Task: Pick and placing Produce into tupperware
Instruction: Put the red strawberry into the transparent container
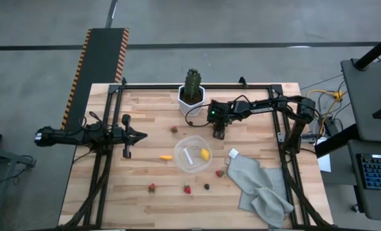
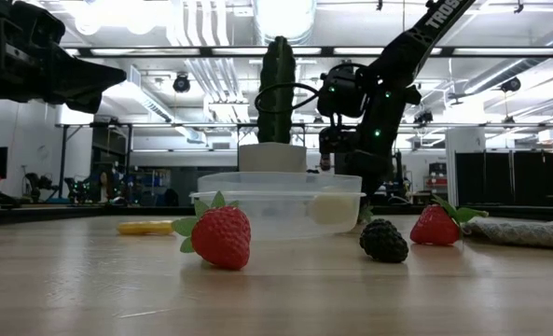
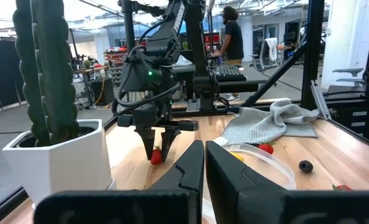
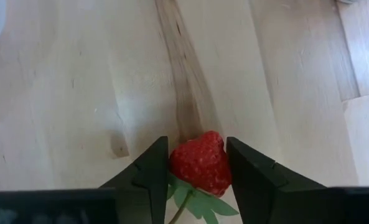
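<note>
My right gripper points steeply down just beyond the far right rim of the clear round tupperware and is shut on a red strawberry. A yellow lemon lies inside the tupperware. On the wood lie a yellow-orange piece, strawberries and a dark berry. My left gripper waits shut and level at the table's left, holding nothing. My right gripper pinches the strawberry's two sides between its two fingers, coming from above and slanting down. The berry's green leaves point back toward the wrist. The berry sits low at the wooden tabletop beneath the fingertips.
A tall green cactus in a white pot stands close behind my right gripper. A grey cloth lies crumpled at the near right. A black frame rail runs along the far edge.
</note>
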You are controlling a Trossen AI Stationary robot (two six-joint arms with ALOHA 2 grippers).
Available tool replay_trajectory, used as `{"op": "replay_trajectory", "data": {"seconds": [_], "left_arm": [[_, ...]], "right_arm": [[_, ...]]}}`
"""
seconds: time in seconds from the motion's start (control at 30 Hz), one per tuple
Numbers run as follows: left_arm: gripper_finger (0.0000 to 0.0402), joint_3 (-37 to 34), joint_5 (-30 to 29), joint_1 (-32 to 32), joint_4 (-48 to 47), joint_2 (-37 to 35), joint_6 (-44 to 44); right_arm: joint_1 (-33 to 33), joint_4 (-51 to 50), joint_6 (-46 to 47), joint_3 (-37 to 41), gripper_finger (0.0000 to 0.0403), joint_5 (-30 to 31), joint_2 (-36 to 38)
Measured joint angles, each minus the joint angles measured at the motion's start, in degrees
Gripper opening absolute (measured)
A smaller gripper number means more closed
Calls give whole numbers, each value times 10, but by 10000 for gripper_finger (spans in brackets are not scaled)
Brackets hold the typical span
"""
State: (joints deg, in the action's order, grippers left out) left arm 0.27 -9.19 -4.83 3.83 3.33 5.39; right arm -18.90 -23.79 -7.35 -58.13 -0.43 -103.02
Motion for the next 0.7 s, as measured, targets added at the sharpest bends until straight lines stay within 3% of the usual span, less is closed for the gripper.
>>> {"op": "replay_trajectory", "data": {"seconds": [0.13, 0.7], "left_arm": [[0, 0, -1, 0, 0, 0, 0], [0, 0, -1, 0, 0, 0, 0]], "right_arm": [[0, 0, 0, 0, 142, 0, 0], [0, -2, 9, 1, 287, 20, 0]]}}
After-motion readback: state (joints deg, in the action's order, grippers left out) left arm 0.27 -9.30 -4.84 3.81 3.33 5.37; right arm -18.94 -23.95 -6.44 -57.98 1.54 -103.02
